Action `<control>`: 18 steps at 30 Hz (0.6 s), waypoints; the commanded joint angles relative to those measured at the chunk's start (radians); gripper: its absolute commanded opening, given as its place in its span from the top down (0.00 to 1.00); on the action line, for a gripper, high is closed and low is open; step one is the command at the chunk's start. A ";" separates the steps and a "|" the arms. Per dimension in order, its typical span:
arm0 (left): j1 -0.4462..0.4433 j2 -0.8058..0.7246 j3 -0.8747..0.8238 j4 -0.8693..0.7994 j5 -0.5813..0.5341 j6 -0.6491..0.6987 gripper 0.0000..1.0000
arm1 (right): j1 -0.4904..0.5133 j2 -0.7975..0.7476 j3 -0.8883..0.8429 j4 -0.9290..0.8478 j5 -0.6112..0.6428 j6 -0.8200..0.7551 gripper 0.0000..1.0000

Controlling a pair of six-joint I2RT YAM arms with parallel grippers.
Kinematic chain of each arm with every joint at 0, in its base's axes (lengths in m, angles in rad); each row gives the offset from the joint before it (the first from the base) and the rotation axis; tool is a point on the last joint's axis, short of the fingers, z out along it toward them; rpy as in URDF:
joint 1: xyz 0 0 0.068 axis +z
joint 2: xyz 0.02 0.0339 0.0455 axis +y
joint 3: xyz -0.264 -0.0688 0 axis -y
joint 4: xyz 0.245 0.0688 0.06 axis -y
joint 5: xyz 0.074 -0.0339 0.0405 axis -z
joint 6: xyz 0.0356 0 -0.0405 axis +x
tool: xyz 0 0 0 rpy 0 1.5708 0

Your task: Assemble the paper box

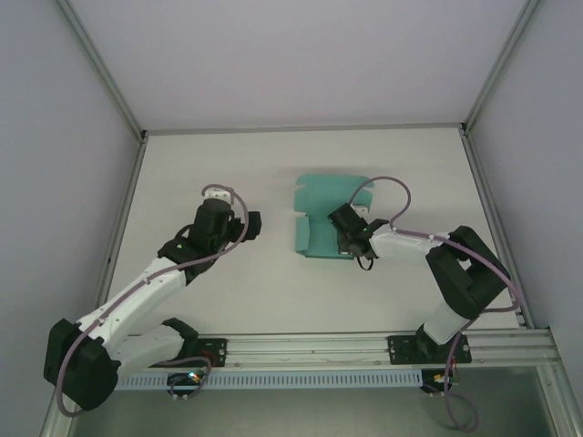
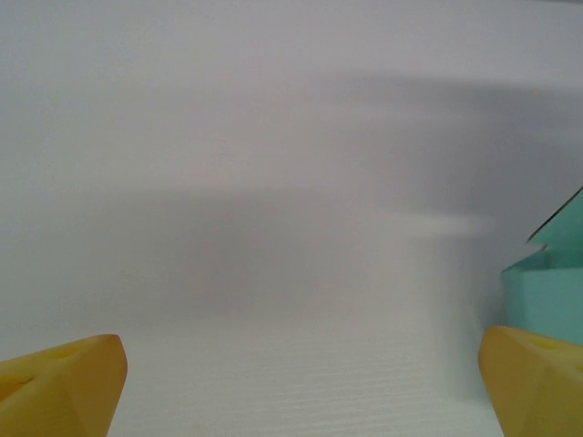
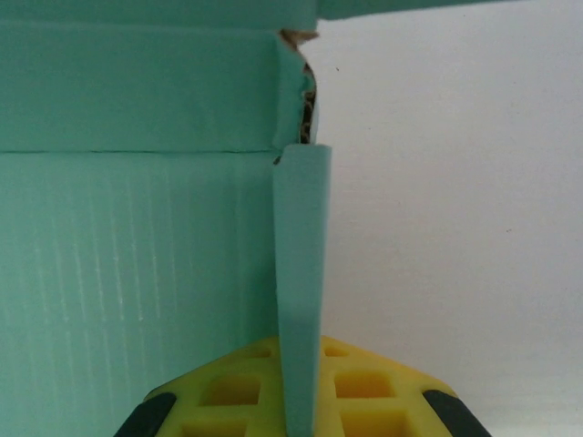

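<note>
The paper box (image 1: pixel 321 216) is a teal-green card sheet lying mid-table, partly folded. My right gripper (image 1: pixel 347 238) is at its right edge, shut on an upright side flap of the box. In the right wrist view that flap (image 3: pixel 301 282) rises edge-on from between the yellow fingers (image 3: pixel 228 391), with the box's flat panel (image 3: pixel 137 264) to its left. My left gripper (image 1: pixel 239 211) hovers left of the box, apart from it. Its yellow fingertips (image 2: pixel 64 378) stand wide open over bare table, and a corner of the box (image 2: pixel 551 287) shows at the right edge.
The white table (image 1: pixel 209 300) is walled on the left, back and right. An aluminium rail (image 1: pixel 364 350) with both arm bases runs along the near edge. A cable (image 1: pixel 387 196) loops above the right wrist.
</note>
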 commanded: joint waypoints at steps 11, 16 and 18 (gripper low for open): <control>0.014 0.197 0.046 0.059 0.159 -0.055 0.00 | -0.020 0.061 0.054 -0.045 -0.050 0.025 0.96; 0.012 0.339 0.080 0.163 0.290 -0.104 0.02 | -0.022 0.054 0.060 -0.051 -0.060 0.022 0.86; 0.013 0.390 0.090 0.212 0.347 -0.118 0.05 | -0.023 0.056 0.063 -0.060 -0.062 0.022 0.80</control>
